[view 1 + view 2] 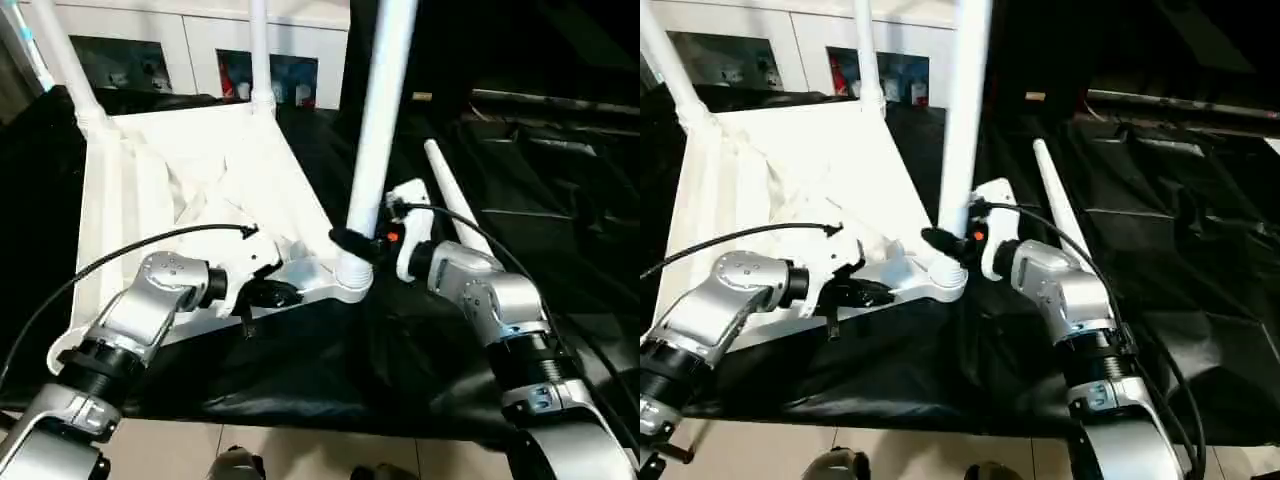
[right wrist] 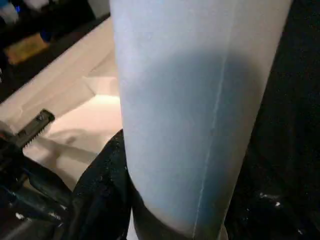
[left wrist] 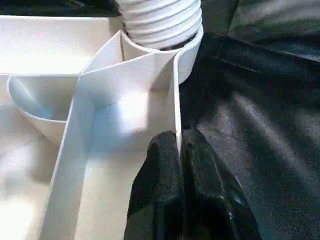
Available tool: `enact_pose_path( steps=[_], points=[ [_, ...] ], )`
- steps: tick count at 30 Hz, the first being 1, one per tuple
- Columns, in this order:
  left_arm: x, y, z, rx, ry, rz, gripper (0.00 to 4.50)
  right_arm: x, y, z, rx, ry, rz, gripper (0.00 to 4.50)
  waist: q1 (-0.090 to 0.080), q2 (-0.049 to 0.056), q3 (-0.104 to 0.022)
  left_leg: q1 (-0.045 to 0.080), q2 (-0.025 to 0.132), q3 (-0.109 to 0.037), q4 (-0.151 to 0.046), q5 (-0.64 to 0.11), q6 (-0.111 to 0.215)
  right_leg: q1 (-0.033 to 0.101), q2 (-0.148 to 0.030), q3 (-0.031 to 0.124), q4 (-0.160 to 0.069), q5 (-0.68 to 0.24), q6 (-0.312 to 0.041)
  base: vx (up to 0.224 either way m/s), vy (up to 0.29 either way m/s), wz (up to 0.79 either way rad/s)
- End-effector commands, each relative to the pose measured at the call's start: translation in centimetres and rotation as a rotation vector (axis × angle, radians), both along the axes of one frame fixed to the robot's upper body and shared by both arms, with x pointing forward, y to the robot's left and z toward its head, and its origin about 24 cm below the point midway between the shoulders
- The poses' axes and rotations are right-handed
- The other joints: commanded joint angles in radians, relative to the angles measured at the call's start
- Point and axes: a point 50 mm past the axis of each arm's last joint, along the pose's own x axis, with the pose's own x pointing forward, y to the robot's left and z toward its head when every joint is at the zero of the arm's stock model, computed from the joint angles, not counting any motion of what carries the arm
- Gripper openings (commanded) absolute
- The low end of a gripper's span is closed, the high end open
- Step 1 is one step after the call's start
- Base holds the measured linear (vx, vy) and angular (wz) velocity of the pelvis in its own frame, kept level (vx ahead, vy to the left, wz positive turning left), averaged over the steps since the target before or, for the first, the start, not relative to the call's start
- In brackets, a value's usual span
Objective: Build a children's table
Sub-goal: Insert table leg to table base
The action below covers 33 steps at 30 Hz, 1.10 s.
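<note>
Screwing the third leg (image 1: 378, 130) into the near corner socket (image 1: 352, 278) of the upside-down tabletop (image 1: 200, 190), right gripper (image 1: 362, 243) clamped round it, left gripper (image 3: 179, 150) pinched on the rim, probably needing more twisting next.

- Overhead light glares on the white table top (image 1: 200, 170), washing out its ribs.
- The black cloth (image 1: 560, 200) stays dim, with soft sheen.
- The leg (image 2: 200, 100) looks blurred close up.
</note>
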Motion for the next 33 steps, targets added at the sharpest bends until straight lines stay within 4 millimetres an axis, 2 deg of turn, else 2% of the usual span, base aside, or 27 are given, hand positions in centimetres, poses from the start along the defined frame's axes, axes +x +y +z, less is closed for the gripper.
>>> enact_pose_path(
  steps=[1, 6, 8, 9, 12, 13, 15, 19, 20, 26, 29, 30, 33],
  points=[
    [0.7, -0.9, 1.7, -0.049, -0.069, -0.031, 0.0, -0.5, -0.5, -1.5, 0.04, 0.056, -0.021, 1.9, -0.006, 0.01, -0.082, 0.04, 0.027, -0.022, -0.069, -0.339, -0.06, 0.022, -0.078, 0.037, -0.091, -0.452, -0.135, 0.0, 0.0, 0.0],
    [0.8, -0.8, 1.7, -0.044, -0.074, -0.02, 0.0, -1.3, -0.9, -2.9, 0.088, 0.076, -0.046, 1.9, -0.006, 0.008, -0.083, 0.039, 0.028, -0.022, -0.07, -0.335, -0.057, 0.024, -0.078, 0.037, -0.09, -0.44, -0.142, 0.0, 0.0, 0.0],
    [0.9, -0.8, 1.7, -0.043, -0.077, -0.014, 0.0, -1.7, -0.8, -3.4, 0.105, 0.078, -0.047, 1.9, -0.004, 0.015, -0.082, 0.041, 0.028, -0.022, -0.07, -0.342, -0.056, 0.021, -0.078, 0.038, -0.091, -0.436, -0.144, 0.0, 0.0, 0.0],
    [1.0, -0.7, 1.8, -0.042, -0.079, -0.009, 0.0, -2.1, -0.7, -3.9, 0.123, 0.082, -0.044, 1.9, -0.005, 0.011, -0.081, 0.041, 0.028, -0.022, -0.071, -0.353, -0.057, 0.021, -0.078, 0.037, -0.092, -0.446, -0.144, 0.0, 0.0, 0.0],
    [1.2, -0.7, 1.8, -0.041, -0.084, 0.0, 0.0, -2.8, -0.6, -4.6, 0.151, 0.086, -0.051, 1.9, -0.005, 0.01, -0.081, 0.042, 0.027, -0.024, -0.072, -0.373, -0.055, 0.021, -0.079, 0.036, -0.096, -0.477, -0.135, 0.0, 0.0, 0.0],
    [1.3, -0.7, 1.8, -0.041, -0.086, 0.004, 0.0, -3.0, -0.6, -4.8, 0.156, 0.079, -0.056, 1.9, -0.005, 0.016, -0.079, 0.045, 0.027, -0.026, -0.074, -0.396, -0.058, 0.017, -0.079, 0.035, -0.102, -0.507, -0.125, 0.0, 0.0, 0.0],
    [1.4, -0.7, 1.9, -0.04, -0.091, 0.011, 0.0, -3.3, -0.5, -5.0, 0.154, 0.05, -0.063, 1.9, -0.005, 0.015, -0.08, 0.045, 0.027, -0.027, -0.073, -0.407, -0.058, 0.016, -0.08, 0.034, -0.104, -0.522, -0.12, 0.0, 0.0, 0.0],
    [1.6, -0.7, 1.9, -0.038, -0.095, 0.018, 0.0, -3.6, -0.5, -5.1, 0.076, -0.037, -0.052, 1.9, -0.008, 0.014, -0.078, 0.047, 0.027, -0.031, -0.074, -0.43, -0.06, 0.015, -0.081, 0.031, -0.109, -0.56, -0.111, 0.0, 0.0, 0.0],
    [1.6, -0.7, 1.9, -0.038, -0.095, 0.018, 0.0, -3.6, -0.5, -5.1, 0.076, -0.037, -0.052, 1.9, -0.009, 0.018, -0.076, 0.046, 0.026, -0.032, -0.076, -0.441, -0.061, 0.014, -0.079, 0.029, -0.112, -0.571, -0.107, 0.0, 0.0, 0.0],
    [1.6, -0.7, 1.9, -0.034, -0.095, 0.016, 0.0, -3.6, -0.5, -4.9, -0.104, -0.119, 0.03, 1.89, -0.015, 0.013, -0.071, 0.055, 0.023, -0.036, -0.071, -0.478, -0.058, 0.007, -0.082, 0.024, -0.126, -0.657, -0.082, 0.0, 0.0, 0.0],
    [1.6, -0.7, 1.9, -0.033, -0.094, 0.009, 0.0, -3.5, -0.4, -4.8, -0.16, -0.132, 0.072, 1.89, -0.019, 0.015, -0.071, 0.055, 0.024, -0.038, -0.073, -0.491, -0.059, 0.009, -0.08, 0.02, -0.126, -0.653, -0.083, 0.0, 0.0, 0.0],
    [1.5, -0.8, 1.9, -0.033, -0.092, -0.003, 0.0, -3.3, -0.3, -4.6, -0.188, -0.14, 0.105, 1.89, -0.021, 0.013, -0.069, 0.056, 0.024, -0.038, -0.073, -0.501, -0.057, 0.006, -0.079, 0.02, -0.129, -0.651, -0.084, 0.0, 0.0, 0.0],
    [1.3, -1.0, 1.9, -0.035, -0.092, -0.033, 0.0, -3.0, 0.0, -4.2, -0.206, -0.149, 0.148, 1.89, -0.022, 0.018, -0.071, 0.052, 0.028, -0.041, -0.08, -0.501, -0.058, 0.014, -0.08, 0.018, -0.123, -0.606, -0.095, 0.0, 0.0, 0.0]
  ],
)
